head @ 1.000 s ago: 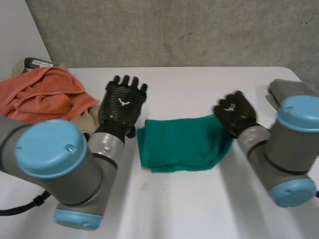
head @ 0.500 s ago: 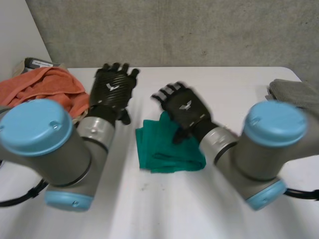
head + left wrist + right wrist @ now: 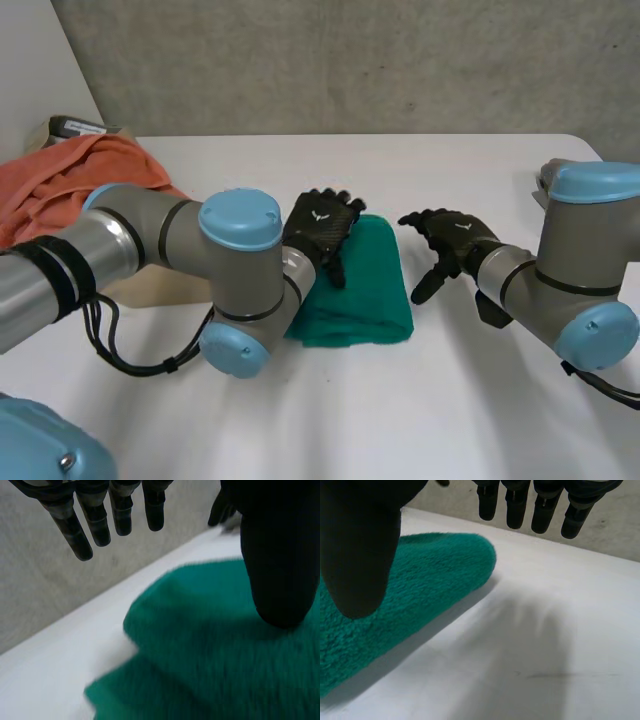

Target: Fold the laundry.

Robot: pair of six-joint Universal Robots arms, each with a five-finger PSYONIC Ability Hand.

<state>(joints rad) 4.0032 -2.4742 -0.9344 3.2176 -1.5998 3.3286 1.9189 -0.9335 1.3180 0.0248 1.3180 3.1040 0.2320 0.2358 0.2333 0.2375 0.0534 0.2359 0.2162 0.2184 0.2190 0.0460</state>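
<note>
- Left robot hand (image 3: pixel 322 225) lies open over the far left part of the green towel (image 3: pixel 368 285), fingers straight and gripping nothing. I cannot tell whether it presses the cloth or hangs just above it.
- Right robot hand (image 3: pixel 452 240) is open too, fingers loosely spread and holding nothing, just beside the towel's right edge over the bare tabletop (image 3: pixel 420 420).
- The green towel sits mid-tabletop between the two hands, folded into a compact stack with a rounded fold along its right side. This piece looks close to done.
- Risk: if the left robot hand slides sideways while weighing on the cloth, the top layer could drag with it and the fold would skew or open.
- Risk: the left arm (image 3: pixel 240 225) crosses low in front of the towel's near left corner, so a careless swing there could sweep the whole stack askew.
- Risk: in the right wrist view, the right robot hand hangs close over the rounded edge. Curling there could snag the pile and lift the upper layer.
- The orange towel (image 3: pixel 70 185) lies heaped at the far left, well apart. Reaching it would probably take the left arm away from the green stack.
- Pose: the left arm is bent sharply, its forearm reaching across to the towel. The right forearm comes in from the right, its hand angled toward the towel.
</note>
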